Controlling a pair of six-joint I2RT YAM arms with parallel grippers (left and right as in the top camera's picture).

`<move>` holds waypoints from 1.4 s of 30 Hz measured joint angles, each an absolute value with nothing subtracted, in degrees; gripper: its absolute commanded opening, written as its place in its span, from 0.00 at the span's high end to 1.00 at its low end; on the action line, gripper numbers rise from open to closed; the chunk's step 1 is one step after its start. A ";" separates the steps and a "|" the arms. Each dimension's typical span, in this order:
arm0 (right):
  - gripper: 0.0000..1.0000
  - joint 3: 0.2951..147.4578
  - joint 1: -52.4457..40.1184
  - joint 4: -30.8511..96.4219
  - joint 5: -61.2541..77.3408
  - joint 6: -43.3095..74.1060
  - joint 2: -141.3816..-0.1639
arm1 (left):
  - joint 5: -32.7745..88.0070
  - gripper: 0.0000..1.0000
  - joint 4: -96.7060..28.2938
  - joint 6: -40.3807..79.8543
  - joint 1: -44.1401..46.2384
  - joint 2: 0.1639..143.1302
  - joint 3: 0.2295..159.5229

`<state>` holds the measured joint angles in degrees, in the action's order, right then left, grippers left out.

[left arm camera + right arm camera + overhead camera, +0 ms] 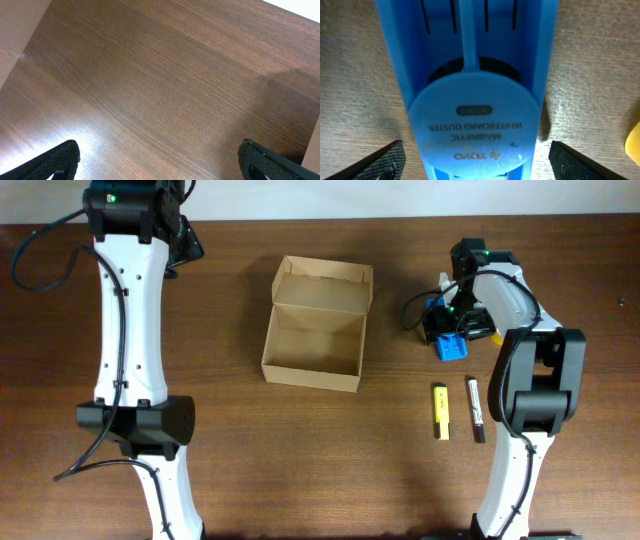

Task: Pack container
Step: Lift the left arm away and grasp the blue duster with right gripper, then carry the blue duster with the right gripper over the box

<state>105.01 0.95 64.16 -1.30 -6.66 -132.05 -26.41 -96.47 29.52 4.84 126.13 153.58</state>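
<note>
The container [316, 323] is an open tan cardboard box at the table's middle, its flap lid standing up at the far side; it looks empty. A blue magnetic whiteboard duster [452, 348] lies to its right. My right gripper [449, 328] hovers right over the duster [475, 100], open, one finger on each side, with a gap to each [477, 160]. A yellow highlighter [440, 411] and a black marker [476, 409] lie nearer the front. My left gripper [160, 160] is open and empty above bare table at the far left [186, 238].
Another yellow item shows at the right edge of the right wrist view [634, 145]. Tan surfaces sit at the upper left [15, 30] and the right edge of the left wrist view. The wooden table [300, 460] runs to a white wall at the back.
</note>
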 measured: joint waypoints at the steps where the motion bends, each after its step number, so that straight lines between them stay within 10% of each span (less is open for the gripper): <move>1: 0.22 105.01 0.91 63.96 -1.32 -6.52 -132.07 | -26.41 0.00 -96.47 29.52 4.84 126.13 153.58; 9: 0.39 105.01 0.62 63.75 -1.54 -6.09 -132.07 | -26.41 0.00 -96.47 29.52 4.84 126.13 153.56; 15: 0.80 105.23 0.60 64.27 -1.72 -6.02 -132.07 | -26.41 0.00 -96.44 29.52 4.84 126.13 153.56; 20: 0.93 105.60 0.58 64.88 -1.69 -5.69 -132.07 | -26.41 0.00 -96.47 29.52 4.84 126.13 153.58; 42: 0.96 113.40 0.56 74.35 -1.43 -3.22 -129.78 | -26.41 0.00 -96.47 29.52 4.84 126.13 153.56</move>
